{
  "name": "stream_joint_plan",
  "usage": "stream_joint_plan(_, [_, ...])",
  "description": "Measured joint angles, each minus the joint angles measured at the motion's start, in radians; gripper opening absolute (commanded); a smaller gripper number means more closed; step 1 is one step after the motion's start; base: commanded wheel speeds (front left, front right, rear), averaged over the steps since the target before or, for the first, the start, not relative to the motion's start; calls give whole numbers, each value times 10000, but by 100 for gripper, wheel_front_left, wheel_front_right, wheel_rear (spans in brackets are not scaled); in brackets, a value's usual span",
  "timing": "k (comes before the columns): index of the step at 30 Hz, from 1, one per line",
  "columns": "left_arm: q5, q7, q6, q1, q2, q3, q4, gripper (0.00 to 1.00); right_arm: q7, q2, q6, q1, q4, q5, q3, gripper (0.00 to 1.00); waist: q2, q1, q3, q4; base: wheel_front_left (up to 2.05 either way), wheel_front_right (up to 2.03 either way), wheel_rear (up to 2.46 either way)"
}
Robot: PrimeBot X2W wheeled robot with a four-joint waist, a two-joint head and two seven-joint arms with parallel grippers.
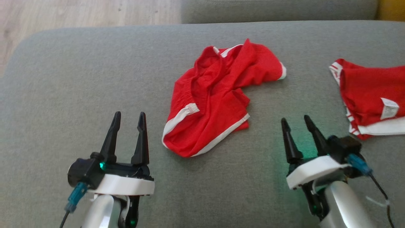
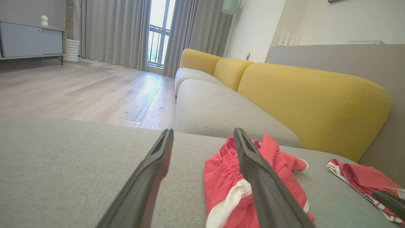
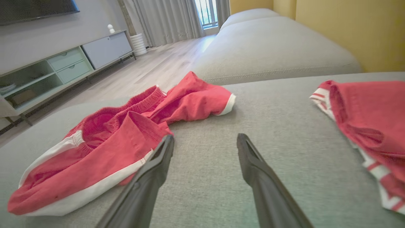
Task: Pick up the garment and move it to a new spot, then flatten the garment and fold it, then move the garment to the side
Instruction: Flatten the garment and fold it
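Currently left claw [image 1: 129, 113] and right claw [image 1: 295, 118] both hang open and empty either side of the crumpled red shorts [image 1: 212, 104] on the grey sofa seat [image 1: 79, 79]; risk: pinching one loose fold, or right claw snagging the second red garment [image 1: 370, 95] nearby.

Grey sofa seat [image 1: 79, 79], yellow backrests [image 2: 310, 101], wood floor [image 2: 79, 91], grey curtains [image 2: 114, 31]

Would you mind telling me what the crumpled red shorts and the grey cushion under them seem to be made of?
Red shorts: thin matte woven cloth, probably cotton; soft creases, white trim. Grey cushion: coarse matte upholstery weave, visible texture.
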Motion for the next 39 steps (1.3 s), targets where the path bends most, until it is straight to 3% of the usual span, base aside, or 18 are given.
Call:
stream_joint_plan(14, [0, 2, -79, -318, 0, -293, 267, 100, 541, -10, 0, -1521, 1964, 1852, 1532, 100, 0, 1, 602, 1023, 0, 0, 0])
stream_joint_plan(28, [2, 2, -79, -406, -2, -387, 297, 100, 140, -33, 0, -2562, 3358, 1925, 2217, 100, 0, 0, 810, 1289, 0, 0, 0])
stream_joint_plan(30, [2, 2, -79, -410, -2, -449, 297, 100, 104, -36, 0, -2651, 3465, 1941, 2307, 0, 0, 0, 809, 1317, 0, 0, 0])
stream_joint_plan(39, [4, 2, -75, -407, -2, -362, 349, 100, -311, -36, 0, -2774, 3772, 1592, 2320, 0, 0, 0, 609, 1180, 0, 0, 0])
